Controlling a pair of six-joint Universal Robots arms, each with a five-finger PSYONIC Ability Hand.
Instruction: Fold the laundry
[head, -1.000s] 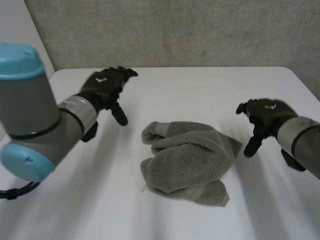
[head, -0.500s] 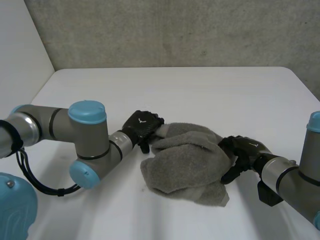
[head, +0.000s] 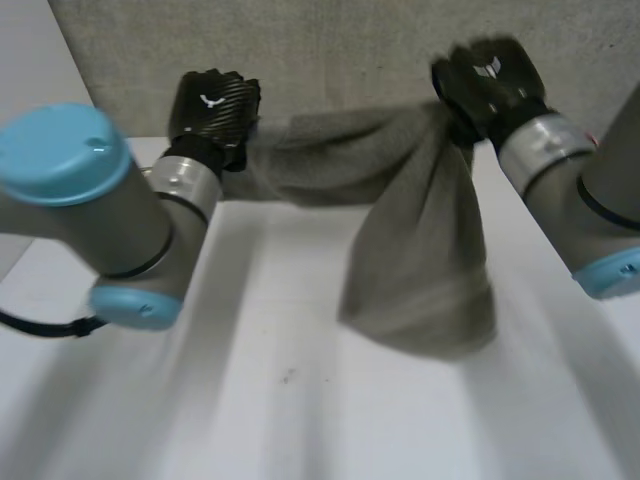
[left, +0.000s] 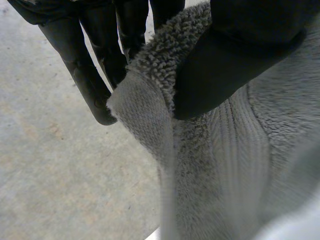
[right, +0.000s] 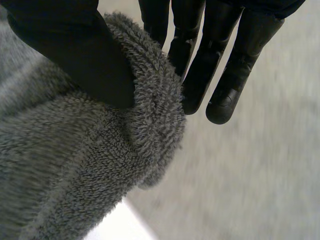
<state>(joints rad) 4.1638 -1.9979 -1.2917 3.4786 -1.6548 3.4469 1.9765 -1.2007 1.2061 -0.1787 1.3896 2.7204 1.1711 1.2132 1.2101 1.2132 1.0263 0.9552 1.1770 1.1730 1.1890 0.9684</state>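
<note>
A grey terry towel (head: 410, 220) hangs in the air above the white table (head: 250, 400), stretched between both hands, its lower part drooping down. My left hand (head: 212, 108) is raised at the towel's left end. In the left wrist view its thumb (left: 235, 55) pinches a towel corner (left: 150, 105) against the fingers (left: 90, 75). My right hand (head: 488, 80) is raised at the towel's right end. In the right wrist view its thumb (right: 75, 50) presses the towel's edge (right: 155, 115) against the fingers (right: 210, 55).
A grey concrete wall (head: 350, 60) stands behind the table. The table's far edge runs just below the raised hands. A small dark speck (head: 288, 376) lies on the tabletop.
Both hands came down onto the crumpled towel, closed on its two ends and lifted it off the table. The towel now hangs stretched between them.
</note>
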